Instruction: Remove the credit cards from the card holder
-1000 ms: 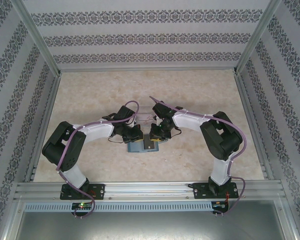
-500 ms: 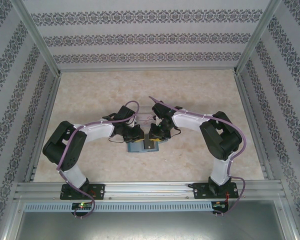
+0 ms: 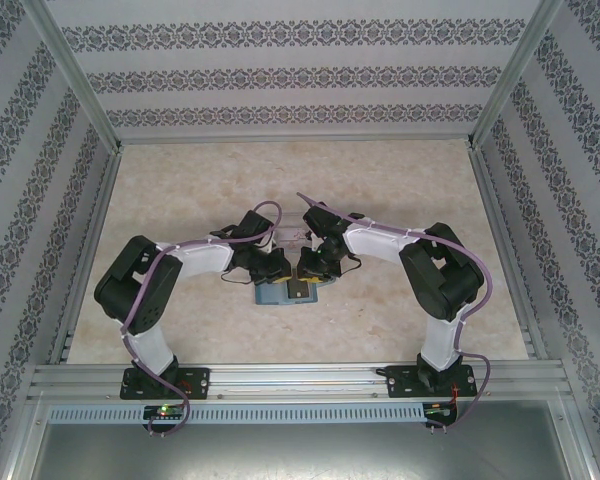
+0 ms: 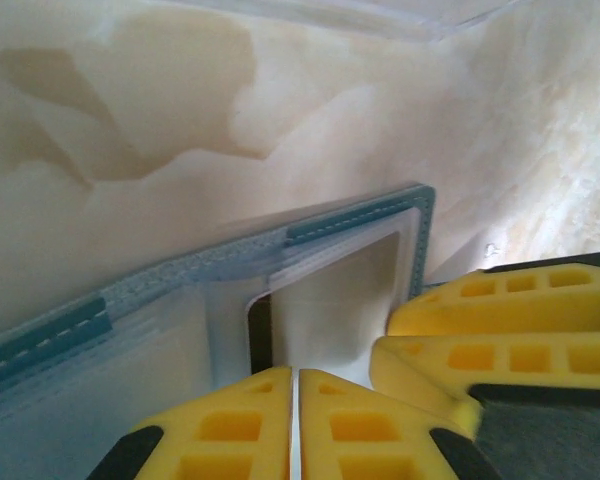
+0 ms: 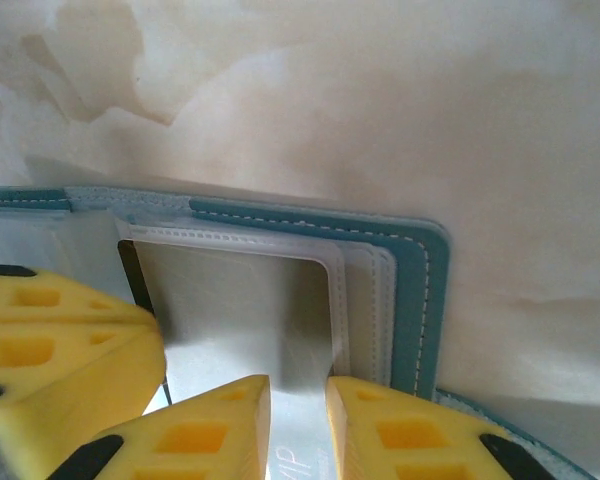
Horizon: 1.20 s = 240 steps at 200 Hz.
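My left gripper (image 4: 296,385) is down at the card holder (image 3: 288,292), its yellow fingers nearly closed with only a small gap between them. The holder is lying open and flat on the table (image 3: 400,190), midway between the two arms, and both wrists are crowding in over it. My right gripper (image 5: 298,392) is coming at it from the other side. Its jaws are standing a little apart, straddling a strip of pale card (image 5: 296,440) at the mouth of the clear pocket (image 5: 230,290). The two sets of fingers are sitting just beside each other.

I'm judging the holder to be light and soft, so it's likely to slide or lift with a card unless one gripper is pinning it. The cards should be thin, stiff and slick, and they're sitting snug in the sleeve. The place to take hold is an exposed edge at the pocket mouth, pinched across its thickness. I'm also seeing the dark edge of a black card (image 4: 260,335) running along the side of the window.

For writing, I'm picking out pale letters on the card between my right fingers. They look like "VIP", though the frame edge is cutting them off. The holder itself is showing only white stitching, no brand.
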Available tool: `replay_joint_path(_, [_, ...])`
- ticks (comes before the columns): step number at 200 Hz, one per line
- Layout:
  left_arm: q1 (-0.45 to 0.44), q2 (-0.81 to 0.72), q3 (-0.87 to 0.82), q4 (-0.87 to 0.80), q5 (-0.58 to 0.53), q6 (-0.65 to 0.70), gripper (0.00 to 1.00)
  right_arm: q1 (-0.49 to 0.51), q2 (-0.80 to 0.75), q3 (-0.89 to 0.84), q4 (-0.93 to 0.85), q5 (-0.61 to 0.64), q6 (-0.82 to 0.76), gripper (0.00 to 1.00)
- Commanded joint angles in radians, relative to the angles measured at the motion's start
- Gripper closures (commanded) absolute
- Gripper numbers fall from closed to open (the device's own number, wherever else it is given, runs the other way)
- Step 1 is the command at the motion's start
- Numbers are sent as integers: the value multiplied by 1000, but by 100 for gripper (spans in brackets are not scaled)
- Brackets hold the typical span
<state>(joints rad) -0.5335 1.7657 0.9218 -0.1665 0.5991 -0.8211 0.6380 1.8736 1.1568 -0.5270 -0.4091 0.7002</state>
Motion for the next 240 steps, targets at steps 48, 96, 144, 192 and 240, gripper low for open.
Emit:
replay_joint_path(48, [12,14,9,-45,-20,6,85,8,7,0,-54,69,-16,72])
replay_joint_path(96, [13,-14,25,-115,-61,35,82,7,12,3,-59,72,-18,69])
replay_joint_path(144, [13,-19,36,-134,-69,41,82,7,13,6,-65,73,-20,69])
replay_joint_path(192, [13,-62,50,-122,-64,35,80,10,-4,18,-76,74,-19,69])
replay_joint_path(240, [14,-53,47,-133,-72,34,80,14,-27,40,-91,71,-18,69])
